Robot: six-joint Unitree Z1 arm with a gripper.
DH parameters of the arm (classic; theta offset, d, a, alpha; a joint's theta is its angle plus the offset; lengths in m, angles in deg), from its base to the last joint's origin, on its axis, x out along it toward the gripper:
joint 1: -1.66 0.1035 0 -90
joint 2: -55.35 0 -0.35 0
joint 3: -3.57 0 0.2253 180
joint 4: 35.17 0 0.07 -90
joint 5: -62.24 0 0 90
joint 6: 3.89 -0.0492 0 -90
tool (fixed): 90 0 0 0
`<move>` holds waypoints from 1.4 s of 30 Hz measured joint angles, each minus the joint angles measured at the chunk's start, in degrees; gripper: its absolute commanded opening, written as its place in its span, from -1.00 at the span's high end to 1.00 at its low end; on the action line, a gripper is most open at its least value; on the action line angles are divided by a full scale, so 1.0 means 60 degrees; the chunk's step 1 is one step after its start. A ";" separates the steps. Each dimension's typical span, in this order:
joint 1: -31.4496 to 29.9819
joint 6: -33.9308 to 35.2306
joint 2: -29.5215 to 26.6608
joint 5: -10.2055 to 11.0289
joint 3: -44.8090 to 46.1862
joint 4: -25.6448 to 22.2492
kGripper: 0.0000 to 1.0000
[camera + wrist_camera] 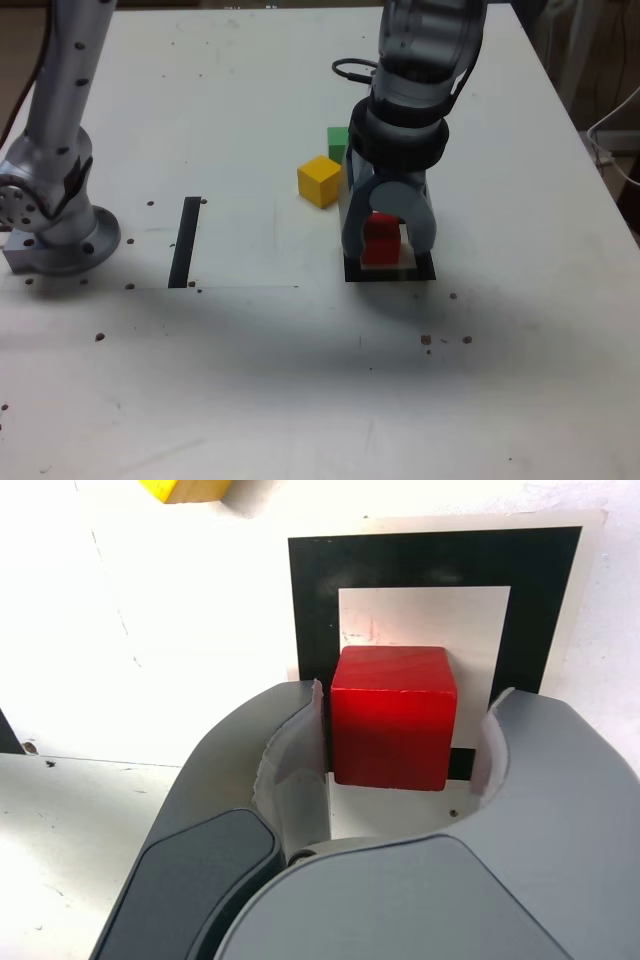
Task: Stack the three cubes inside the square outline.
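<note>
The red cube (380, 238) (392, 715) rests on the white centre of the square outline (390, 274) (430, 560). My gripper (385, 238) (410, 695) straddles it from above. It is open: one finger (300, 740) lies against the cube's side and a small gap shows at the other finger (520, 740). The yellow cube (320, 180) (185, 488) sits on the table just outside the outline, toward the exterior view's left. Beyond it is the green cube (338, 142), partly hidden by my arm.
A straight black tape strip (185, 240) lies at the exterior view's left, near the arm's base (55, 220). A black cable (350, 68) loops behind the arm. Small dark specks dot the white table (300, 380).
</note>
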 measured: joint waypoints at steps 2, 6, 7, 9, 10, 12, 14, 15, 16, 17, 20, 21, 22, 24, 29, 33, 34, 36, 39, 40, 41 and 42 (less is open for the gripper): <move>0.0000 0.0001 -0.0001 0.0041 0.0000 0.0000 -0.99; -0.0020 0.0001 -0.0134 0.0135 0.0000 -0.0017 -0.99; -0.0026 0.0006 -0.0227 0.0148 0.0001 -0.0049 -0.99; -0.0028 0.0092 -0.0550 0.0193 0.0025 -0.0109 -0.99; -0.0026 0.0157 -0.0739 0.0231 0.0067 -0.0109 -0.99; 0.0025 0.0261 -0.1127 0.0256 0.0187 -0.0087 -0.99; 0.0162 0.0347 -0.1392 0.0202 0.0345 0.0011 -0.99; 0.0234 0.0374 -0.1470 0.0172 0.0427 0.0034 -0.99; 0.0340 0.0389 -0.1551 0.0102 0.0528 0.0056 -0.99; 0.0490 0.0409 -0.1645 -0.0045 0.0685 0.0091 -0.99; 0.0928 0.0434 -0.1951 -0.0297 0.1138 0.0103 -0.99; 0.1074 0.0428 -0.2052 -0.0320 0.1291 0.0103 -0.99; 0.1232 0.0365 -0.2187 -0.0317 0.1459 0.0106 -0.99; 0.1529 0.0064 -0.2445 -0.0222 0.1743 0.0106 -0.99; 0.2236 -0.1290 -0.2973 0.0373 0.2341 -0.0001 -0.99; 0.2556 -0.2573 -0.3228 0.1016 0.2746 -0.0132 -0.99; 0.2586 -0.2892 -0.3253 0.1170 0.2841 -0.0133 -0.99; 0.2615 -0.3570 -0.3302 0.1447 0.3045 -0.0104 -0.99; 0.2628 -0.4560 -0.3371 0.1820 0.3425 0.0034 -0.99; 0.2640 -0.4910 -0.3384 0.1905 0.3537 0.0069 -0.98; 0.2647 -0.5233 -0.3386 0.1955 0.3607 0.0106 -0.98; 0.2649 -0.5557 -0.3386 0.1987 0.3666 0.0147 -0.98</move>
